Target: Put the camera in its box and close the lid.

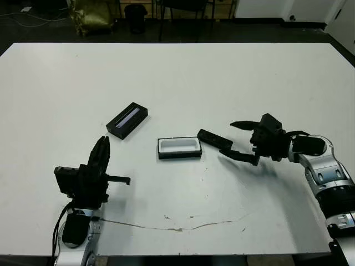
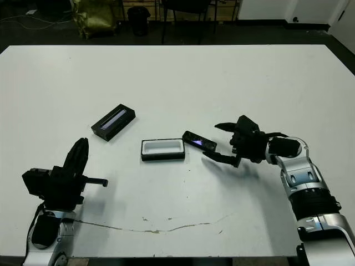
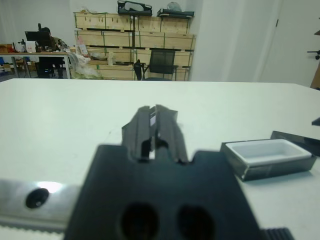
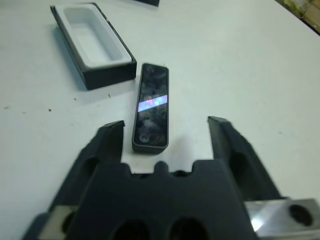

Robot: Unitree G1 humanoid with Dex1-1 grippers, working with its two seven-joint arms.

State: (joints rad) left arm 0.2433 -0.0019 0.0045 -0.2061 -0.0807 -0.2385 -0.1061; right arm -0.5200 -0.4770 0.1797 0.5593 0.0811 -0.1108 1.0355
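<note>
Light: I see even, bright overhead light on the white surface [image 1: 177, 72].
Shadows: soft, short, beside each object.
Glare: bluish glint on the camera [image 4: 151, 106].
Focus: my left gripper [image 3: 154, 130] body blurs at 6 o'clock.

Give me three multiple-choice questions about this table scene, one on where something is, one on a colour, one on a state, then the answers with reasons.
1. Where does the slim glossy black camera bar lie?
A. inside the tray
B. on the table beside the tray's end
C. on top of the lid

2. What colour is the lining of the small black rectangular box tray?
A. white
B. red
C. blue

3. How is the right pincer?
A. shut on the camera
B. open, with the camera's near end between its fingers
C. shut on nothing

Answers: 1 B, the bar rests on the white table by the tray. 2 A, the hollow shows white. 3 B, both fingers stand apart, touching nothing.
</note>
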